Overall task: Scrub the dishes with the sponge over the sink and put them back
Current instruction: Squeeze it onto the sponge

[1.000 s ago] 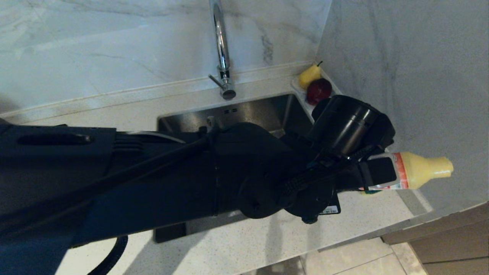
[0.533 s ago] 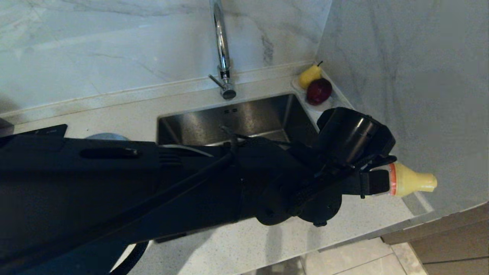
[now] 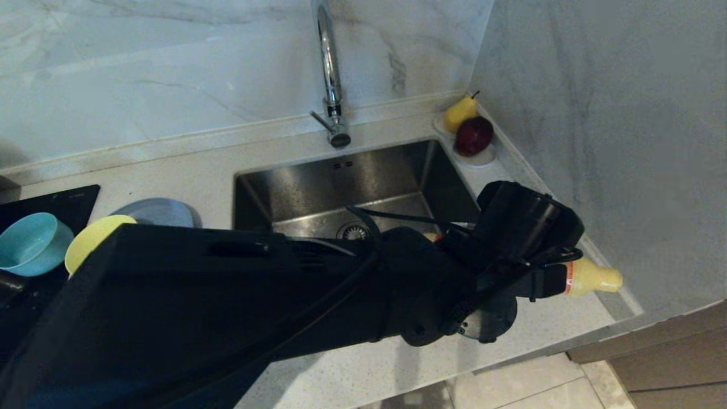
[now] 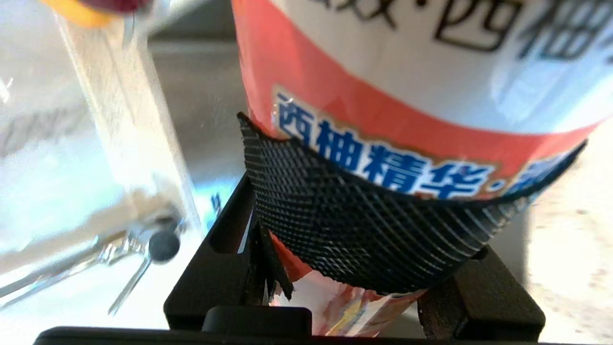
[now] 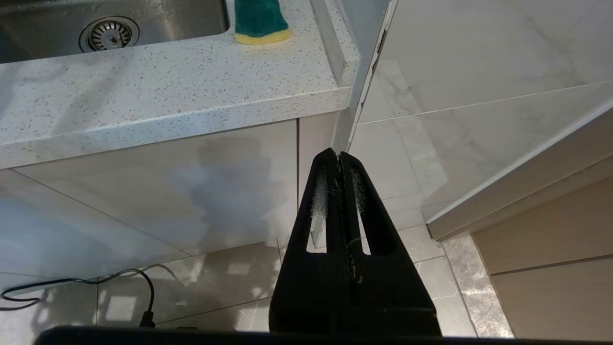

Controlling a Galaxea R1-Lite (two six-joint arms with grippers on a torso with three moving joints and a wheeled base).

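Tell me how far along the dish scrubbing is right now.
Nothing looks scrubbed yet: the teal bowl, yellow bowl and grey-blue plate sit left of the sink, and the sponge lies untouched on the counter. In hand: the left gripper holds a yellow-capped detergent bottle at the sink's right edge. The right gripper hangs shut in front of the counter. All scrubbing and putting back remains.

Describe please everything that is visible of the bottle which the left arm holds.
The bottle looks like plastic: a pale yellow top narrowing to a cap, and a white label with an orange-red band and blue and black Chinese characters. It lies about level, cap pointing toward the right wall, above the counter right of the sink. The left pincer is closed on its body, a black meshed pad bent around the label. Its lower end is hidden.
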